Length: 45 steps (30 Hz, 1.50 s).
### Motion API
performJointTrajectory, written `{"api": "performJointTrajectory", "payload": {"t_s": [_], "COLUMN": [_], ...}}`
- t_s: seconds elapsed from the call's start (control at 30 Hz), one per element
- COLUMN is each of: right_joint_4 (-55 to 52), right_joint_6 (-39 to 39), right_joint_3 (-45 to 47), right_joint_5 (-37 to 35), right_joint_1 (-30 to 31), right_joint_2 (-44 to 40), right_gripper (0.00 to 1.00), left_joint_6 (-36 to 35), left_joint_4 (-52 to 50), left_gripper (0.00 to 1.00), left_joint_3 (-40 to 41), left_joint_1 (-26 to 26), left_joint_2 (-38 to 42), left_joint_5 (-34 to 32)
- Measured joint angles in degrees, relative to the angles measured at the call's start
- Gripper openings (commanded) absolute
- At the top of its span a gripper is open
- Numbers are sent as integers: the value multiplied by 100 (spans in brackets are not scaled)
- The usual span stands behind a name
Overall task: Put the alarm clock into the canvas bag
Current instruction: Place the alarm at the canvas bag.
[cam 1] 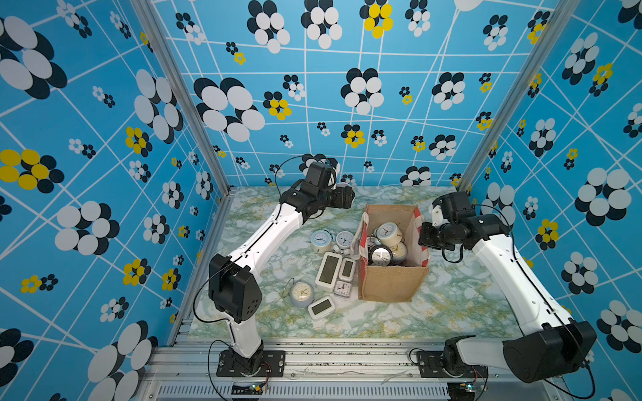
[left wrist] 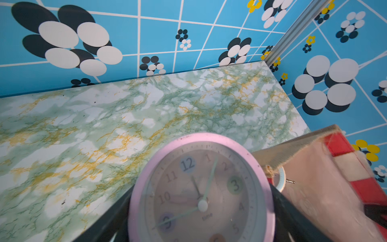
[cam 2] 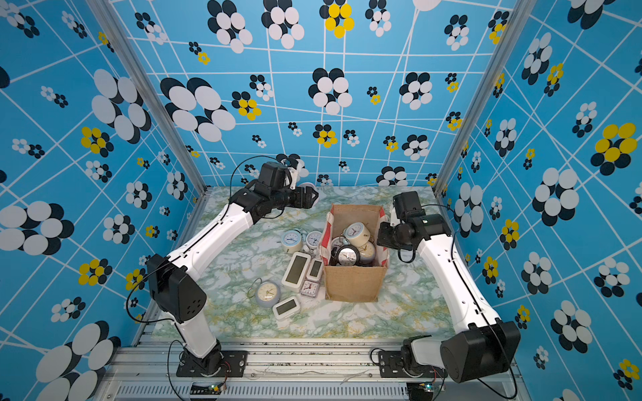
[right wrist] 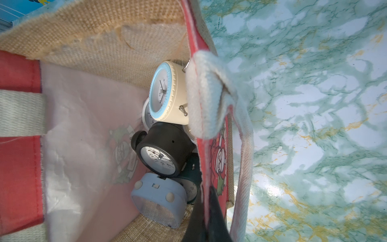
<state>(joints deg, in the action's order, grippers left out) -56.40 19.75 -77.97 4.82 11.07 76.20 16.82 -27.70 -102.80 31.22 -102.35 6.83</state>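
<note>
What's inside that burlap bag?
The canvas bag holds piled alarm clocks: a cream clock on top, a black clock and a pale blue clock. Others beneath are mostly covered.

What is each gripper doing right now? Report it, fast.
Left gripper: jaws wide around the pink alarm clock, holding it.
Right gripper: jaws shut, pinching the canvas bag at its side.

pink clock [left wrist: 201,188]: cut off by picture edge | canvas bag [left wrist: 314,194]: blurred | teal clock [right wrist: 189,188]: mostly hidden

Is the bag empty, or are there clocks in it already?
Not empty. The canvas bag stands open at the top, and a cream clock and a black clock lie inside it.
</note>
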Motion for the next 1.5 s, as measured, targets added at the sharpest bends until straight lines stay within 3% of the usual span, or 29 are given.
{"api": "performJointTrajectory", "payload": {"t_s": [0.47,0.83,1.03,1.43,1.5], "right_joint_4": [85,120,127,138,138], "right_joint_6": [4,-2,-2,-4,-4], "right_joint_3": [48,48,48,48,48], "right_joint_5": [70,155,155,173,173], "right_joint_1": [0,0,0,0,0], "right_joint_2": [-13,-13,-13,-13,-13], "right_gripper": [0,0,0,0,0], "left_joint_6": [-61,737,1064,1390,1412], "left_joint_4": [-398,-570,-839,-1005,-973], "left_gripper": [48,50,55,96,98], "left_joint_3": [-848,-1051,-1198,-1353,-1360], "left_joint_1": [1679,1840,1805,1670,1670], "left_joint_2": [-210,-1449,-1755,-1886,-1886], "left_joint_5": [-258,-304,-529,-815,-841]}}
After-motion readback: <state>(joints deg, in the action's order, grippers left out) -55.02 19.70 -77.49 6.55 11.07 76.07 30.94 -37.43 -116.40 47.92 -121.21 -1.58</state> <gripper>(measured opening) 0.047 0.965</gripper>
